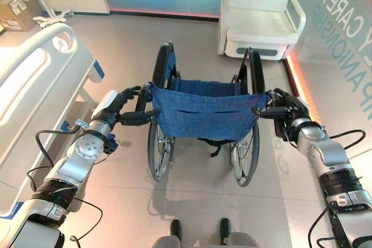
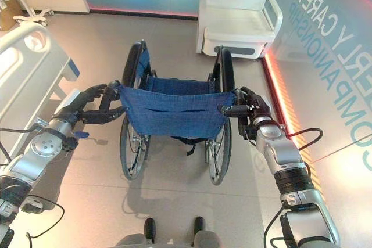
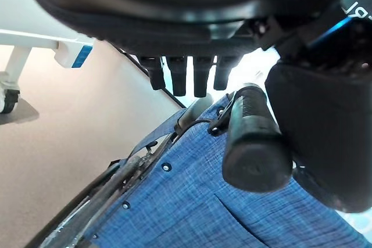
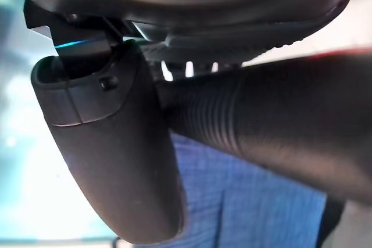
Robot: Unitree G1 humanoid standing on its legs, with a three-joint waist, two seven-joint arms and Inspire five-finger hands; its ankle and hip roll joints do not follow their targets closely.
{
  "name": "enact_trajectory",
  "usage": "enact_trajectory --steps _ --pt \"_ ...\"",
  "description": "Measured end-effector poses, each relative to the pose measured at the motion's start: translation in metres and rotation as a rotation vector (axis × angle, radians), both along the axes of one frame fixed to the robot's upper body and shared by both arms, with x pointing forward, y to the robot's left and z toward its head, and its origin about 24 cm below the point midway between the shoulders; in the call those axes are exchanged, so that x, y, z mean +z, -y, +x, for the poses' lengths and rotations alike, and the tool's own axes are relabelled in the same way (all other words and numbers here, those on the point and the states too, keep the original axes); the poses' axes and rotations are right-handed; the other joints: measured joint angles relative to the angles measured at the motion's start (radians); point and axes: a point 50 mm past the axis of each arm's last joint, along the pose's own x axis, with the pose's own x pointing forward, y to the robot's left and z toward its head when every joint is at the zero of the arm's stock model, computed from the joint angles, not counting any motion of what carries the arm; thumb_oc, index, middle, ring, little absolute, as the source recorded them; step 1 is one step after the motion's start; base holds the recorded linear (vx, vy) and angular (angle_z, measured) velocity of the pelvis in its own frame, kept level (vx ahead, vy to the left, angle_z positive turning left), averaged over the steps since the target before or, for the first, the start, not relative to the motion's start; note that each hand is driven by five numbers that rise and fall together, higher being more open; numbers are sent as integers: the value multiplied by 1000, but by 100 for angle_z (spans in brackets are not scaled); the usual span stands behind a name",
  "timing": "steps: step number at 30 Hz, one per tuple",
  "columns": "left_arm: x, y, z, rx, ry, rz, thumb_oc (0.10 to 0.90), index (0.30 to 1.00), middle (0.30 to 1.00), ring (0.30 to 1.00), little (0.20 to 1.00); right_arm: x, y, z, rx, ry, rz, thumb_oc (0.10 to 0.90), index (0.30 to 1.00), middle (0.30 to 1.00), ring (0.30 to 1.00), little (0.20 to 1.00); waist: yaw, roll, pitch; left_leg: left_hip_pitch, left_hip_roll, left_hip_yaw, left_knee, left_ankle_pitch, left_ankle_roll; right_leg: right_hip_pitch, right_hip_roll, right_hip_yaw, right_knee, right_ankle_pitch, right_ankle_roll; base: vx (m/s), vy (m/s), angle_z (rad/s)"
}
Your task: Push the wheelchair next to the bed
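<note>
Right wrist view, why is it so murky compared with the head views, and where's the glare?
Right wrist view: the right hand and push handle sit so close that they blur and block light. Left eye view: a red-orange light strip glows along the right wall, and the wheelchair casts a soft shadow on the glossy floor.

One wheelchair [image 1: 203, 114], one bed [image 1: 35, 79], one white chair [image 1: 261, 21], two robot hands.

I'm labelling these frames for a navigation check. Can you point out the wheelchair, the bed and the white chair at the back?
wheelchair [image 1: 203, 113]: left eye view, on its blue fabric backrest.
bed [image 1: 35, 79]: left eye view, on its white side rail.
white chair [image 2: 235, 30]: right eye view, on its seat.
</note>
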Motion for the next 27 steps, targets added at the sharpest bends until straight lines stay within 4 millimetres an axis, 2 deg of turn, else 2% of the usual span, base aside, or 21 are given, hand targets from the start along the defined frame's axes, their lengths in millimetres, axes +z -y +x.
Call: enact_trajectory --steps 6,14,20,27 --pt "1 1 0 -2 2 0 800 900 900 900 900 9 -2 -2 99 -61 -213 800 900 900 900 900 6 1 1 -4 -1 7 -2 -2 -3 -9 0 20 1 0 1 -2 5 -2" --pt "6 3 6 -31 -52 11 800 900 900 900 900 27 -4 8 176 -179 -422 800 900 900 900 900 13 0 1 -2 -1 17 -3 -3 -5 -10 0 22 0 2 4 2 4 -2" --pt "14 8 20 -56 -126 35 800 900 900 900 900 39 -2 19 190 -288 -488 800 900 900 900 900 19 -2 1 -2 0 15 0 -3 -5 -6 0 20 0 2 5 0 0 0" --pt "24 13 34 -80 -202 65 800 900 900 900 900 42 3 27 184 -374 -455 800 900 900 900 900 28 -12 0 0 -1 12 2 -3 -5 0 0 17 -1 2 5 0 0 0"
